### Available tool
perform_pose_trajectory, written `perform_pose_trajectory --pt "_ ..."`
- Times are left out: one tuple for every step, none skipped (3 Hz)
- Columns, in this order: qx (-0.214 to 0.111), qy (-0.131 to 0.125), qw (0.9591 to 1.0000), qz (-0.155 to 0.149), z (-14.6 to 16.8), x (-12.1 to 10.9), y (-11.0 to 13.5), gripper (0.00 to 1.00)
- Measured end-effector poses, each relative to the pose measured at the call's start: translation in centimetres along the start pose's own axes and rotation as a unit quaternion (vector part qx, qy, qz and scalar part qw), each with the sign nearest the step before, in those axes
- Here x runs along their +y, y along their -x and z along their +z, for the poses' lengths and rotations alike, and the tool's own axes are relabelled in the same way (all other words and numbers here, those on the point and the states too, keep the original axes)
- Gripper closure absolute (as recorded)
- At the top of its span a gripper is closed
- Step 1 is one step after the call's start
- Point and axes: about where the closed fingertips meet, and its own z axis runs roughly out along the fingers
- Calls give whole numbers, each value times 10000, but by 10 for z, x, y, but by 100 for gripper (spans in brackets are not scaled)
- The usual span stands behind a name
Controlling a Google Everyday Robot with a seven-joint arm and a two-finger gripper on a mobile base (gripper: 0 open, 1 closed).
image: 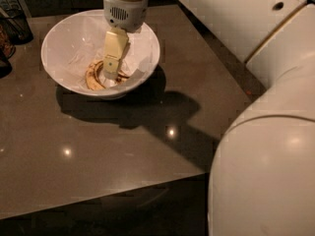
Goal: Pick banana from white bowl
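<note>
The gripper [109,75] hangs tip-down over the white bowl [148,43], reaching down from the wrist housing [125,6] above the far rim. It is seen edge-on as a single pale slab, so I cannot tell whether it is spread, closed, or already pinching anything.

Two bananas lie below the tip, on the bowl's floor. They are brown-blotched curves, one left of the tip and one behind it and to its right. I cannot tell whether the tip is touching the fruit or still clear of it. Crumpled white paper [78,48] lines the bowl all around them.

Several things could go wrong from here, in my judgement:
- A closure off the fruit's middle would catch only its edge, and the curved skin could roll out during the lift.
- A blotched, soft-looking banana may squash or split under a firm squeeze.
- The paper below the tip could be nipped along with the fruit, or instead of it, and dragged up.
- Pressing lower could push the bowl, which may slide on the glossy table [123,151].
- An upward pull at a slant could knock the near rim.
</note>
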Motion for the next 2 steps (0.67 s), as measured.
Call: perform_pose_trajectory --pt "-20 82 10000 38 7 -4 7 0" --pt "-11 164 9998 119 17 -12 12 0"
